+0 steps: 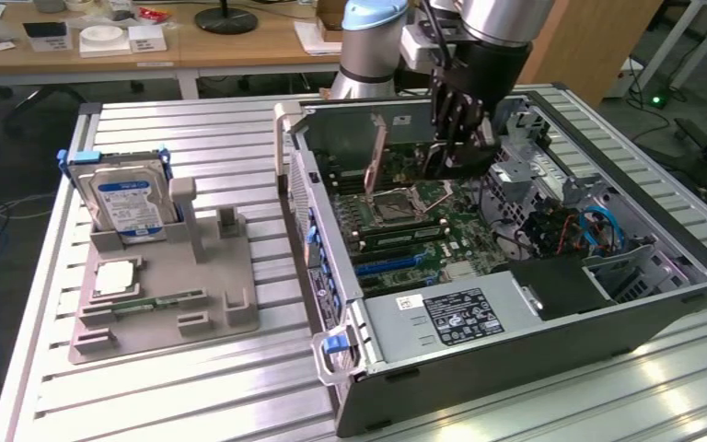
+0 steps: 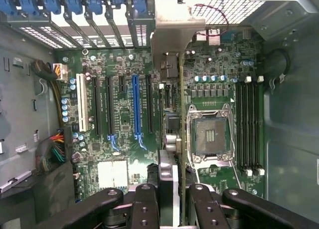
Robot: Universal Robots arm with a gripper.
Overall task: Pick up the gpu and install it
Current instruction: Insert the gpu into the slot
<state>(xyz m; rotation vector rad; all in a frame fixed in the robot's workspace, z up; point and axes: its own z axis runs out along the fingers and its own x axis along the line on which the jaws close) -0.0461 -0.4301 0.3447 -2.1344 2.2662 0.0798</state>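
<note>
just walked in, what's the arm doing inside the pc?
The arm's gripper is down inside the open computer case, closed on the gpu, which it holds edge-on over the motherboard, bracket end toward the rear slot openings. The card sits between the long expansion slots and the CPU socket; whether it is seated in a slot cannot be told. Outside the case, a hard drive stands on the grey parts fixture.

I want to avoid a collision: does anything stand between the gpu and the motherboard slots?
Nothing visible does. The pincer grips the gpu on edge above the motherboard; the slots beside it lie bare. The strip directly beneath the card is hidden.
</note>
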